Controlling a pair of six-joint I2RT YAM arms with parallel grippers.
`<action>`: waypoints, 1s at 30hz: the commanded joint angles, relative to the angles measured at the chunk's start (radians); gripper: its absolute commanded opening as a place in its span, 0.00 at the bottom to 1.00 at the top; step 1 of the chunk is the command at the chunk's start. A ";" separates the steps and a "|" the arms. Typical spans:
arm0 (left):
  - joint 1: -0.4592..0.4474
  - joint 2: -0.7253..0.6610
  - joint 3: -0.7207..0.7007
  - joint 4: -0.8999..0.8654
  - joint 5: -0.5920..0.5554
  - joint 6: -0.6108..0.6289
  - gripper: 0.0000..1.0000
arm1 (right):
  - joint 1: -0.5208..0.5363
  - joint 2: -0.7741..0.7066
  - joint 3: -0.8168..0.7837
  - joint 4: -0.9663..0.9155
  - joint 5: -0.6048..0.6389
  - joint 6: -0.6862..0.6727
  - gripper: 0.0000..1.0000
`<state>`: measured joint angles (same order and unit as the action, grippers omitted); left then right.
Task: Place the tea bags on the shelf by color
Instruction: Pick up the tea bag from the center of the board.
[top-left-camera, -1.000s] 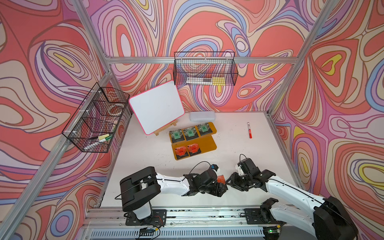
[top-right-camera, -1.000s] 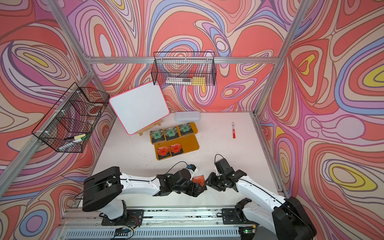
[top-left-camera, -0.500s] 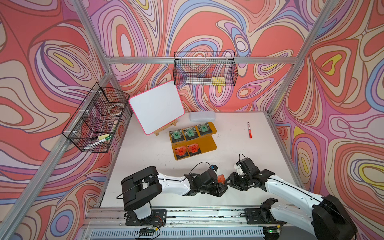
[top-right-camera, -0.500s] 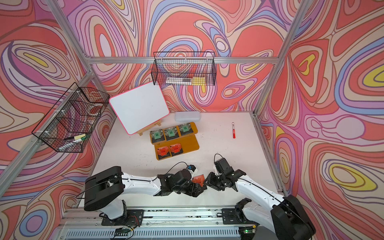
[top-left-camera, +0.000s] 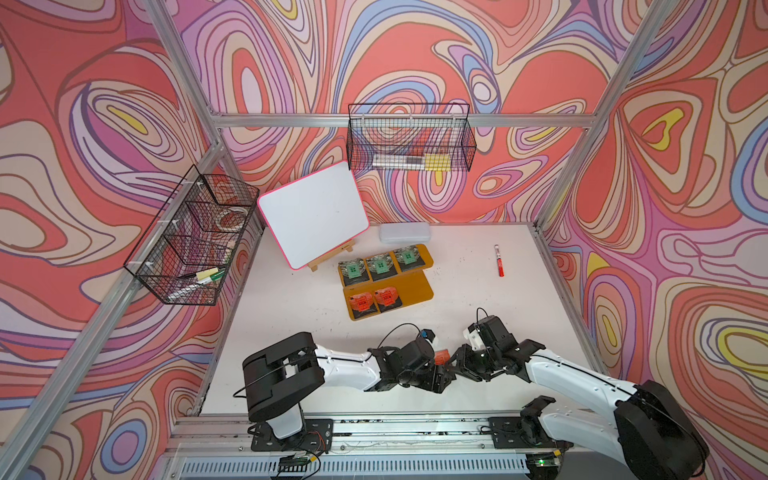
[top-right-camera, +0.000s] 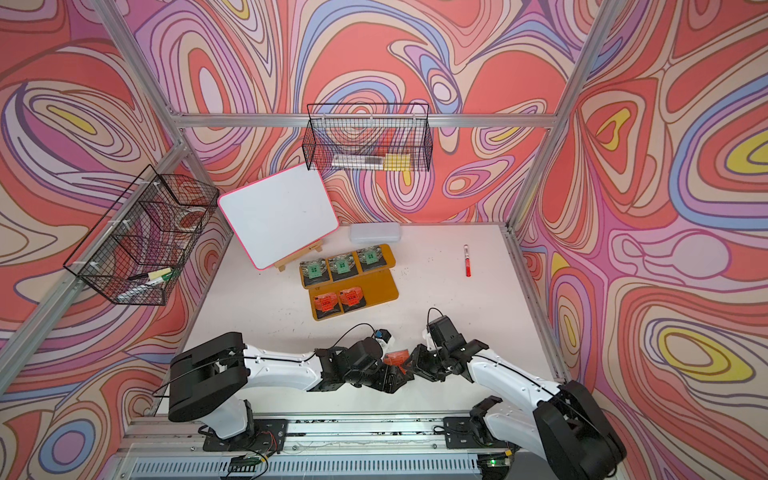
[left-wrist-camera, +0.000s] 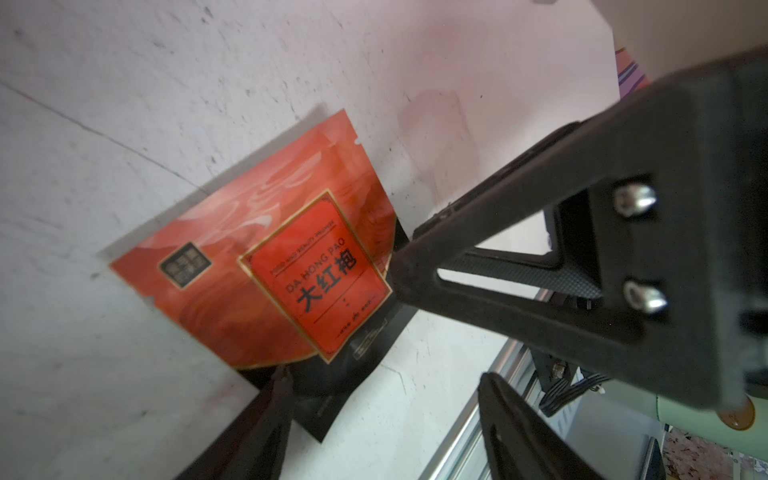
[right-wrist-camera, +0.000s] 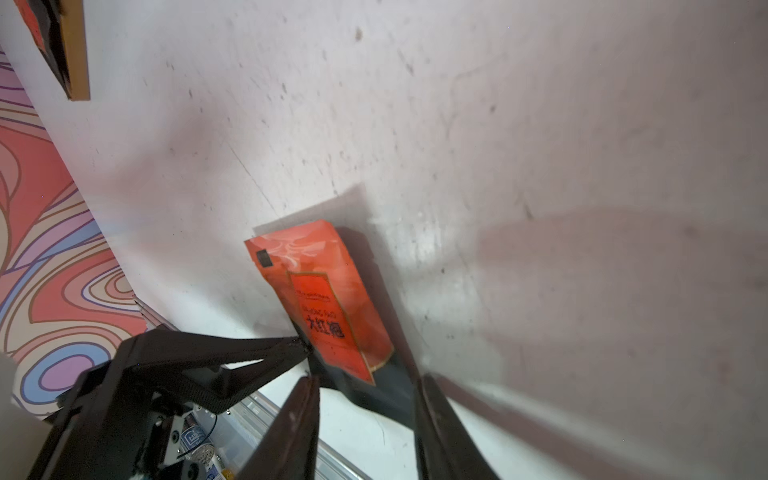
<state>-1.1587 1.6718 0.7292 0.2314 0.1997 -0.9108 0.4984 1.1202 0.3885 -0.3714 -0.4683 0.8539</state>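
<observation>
**Table** (top-left-camera: 291, 332): white, scuffed.

**Red bag** (top-left-camera: 441, 356) (top-right-camera: 395, 358): lower centre in both top views, at the table surface between the two gripper tips and well apart from the shelf. Whether it lies flat or tipped is unclear.

**Left gripper** (left-wrist-camera: 384, 376): jaws spread wide, grasping nothing. One fingertip (left-wrist-camera: 278, 395) touches the bag's black end.

**Right gripper** (right-wrist-camera: 365, 378): jaws straddle that same black end, with a fingertip (left-wrist-camera: 419, 262) against the bag's side edge. Whether it pinches the bag cannot be told.

**Shelf** (top-left-camera: 411, 291): centre of frame, mustard, two tiers.
- Lower tier: two red bags (top-left-camera: 360, 302) (top-left-camera: 387, 298), side by side at its left end.
- Upper tier: three green bags (top-left-camera: 353, 270) (top-left-camera: 379, 266) (top-left-camera: 407, 258), in a row.

**Marker** (top-left-camera: 500, 262): red, right of the shelf.

**Case** (top-left-camera: 404, 232): clear, behind the shelf.

**Whiteboard** (top-left-camera: 313, 216): pink-edged, on an easel, upper left of the shelf.

**Baskets** (top-left-camera: 191, 241) (top-left-camera: 409, 141): black wire, on the walls.
</observation>
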 joint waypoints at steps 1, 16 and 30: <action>0.005 0.028 0.001 -0.026 -0.008 -0.005 0.74 | -0.001 -0.004 -0.010 -0.011 0.016 0.000 0.39; 0.007 0.035 0.005 -0.028 -0.002 -0.007 0.75 | -0.001 -0.001 -0.038 0.047 -0.012 0.008 0.38; 0.007 0.040 0.006 -0.026 0.000 -0.008 0.74 | -0.001 -0.030 -0.117 0.205 -0.050 0.107 0.33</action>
<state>-1.1580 1.6794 0.7334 0.2401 0.2005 -0.9165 0.4984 1.1053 0.2981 -0.2054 -0.5217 0.9272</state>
